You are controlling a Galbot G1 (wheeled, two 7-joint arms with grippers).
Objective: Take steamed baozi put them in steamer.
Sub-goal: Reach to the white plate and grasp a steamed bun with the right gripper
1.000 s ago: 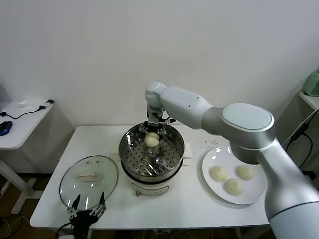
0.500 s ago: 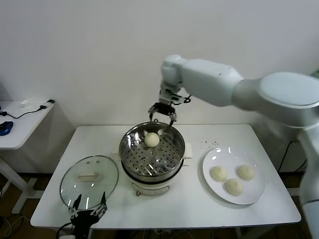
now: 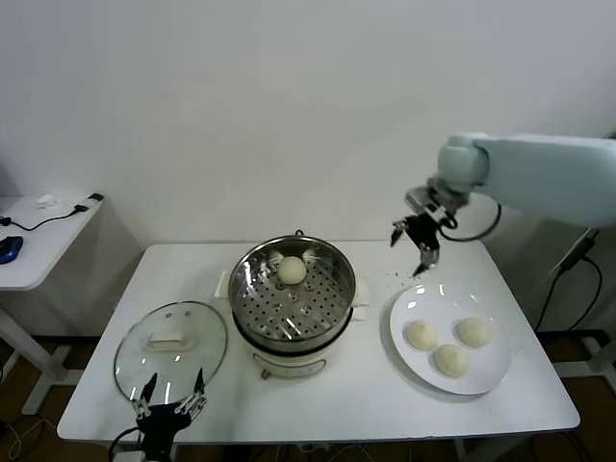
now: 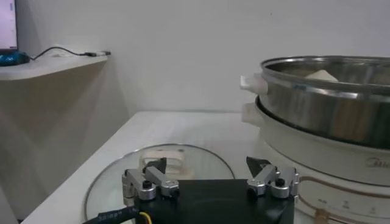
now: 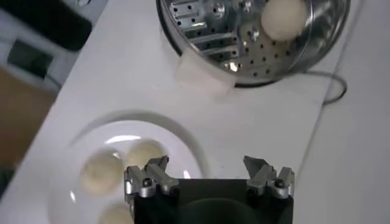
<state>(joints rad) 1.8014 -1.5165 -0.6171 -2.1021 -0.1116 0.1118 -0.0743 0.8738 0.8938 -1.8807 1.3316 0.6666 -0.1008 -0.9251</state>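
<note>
The steamer (image 3: 294,298) stands mid-table, a shiny steel pot on a cream base. One baozi (image 3: 292,270) lies on its perforated tray at the far side; it also shows in the right wrist view (image 5: 283,16). Three baozi (image 3: 422,335) (image 3: 474,332) (image 3: 450,360) lie on the white plate (image 3: 495,371) at the right. My right gripper (image 3: 416,247) is open and empty, in the air above the plate's far left edge. My left gripper (image 3: 169,408) is open and empty at the table's front left edge, by the glass lid.
The round glass lid (image 3: 171,347) lies flat on the table left of the steamer. A small side table (image 3: 38,236) with a cable stands at the far left. The wall is close behind the table.
My right gripper has moved away from the baozi in the steamer, risen, and swung right to above the plate's far edge. The left arm has not moved.
</note>
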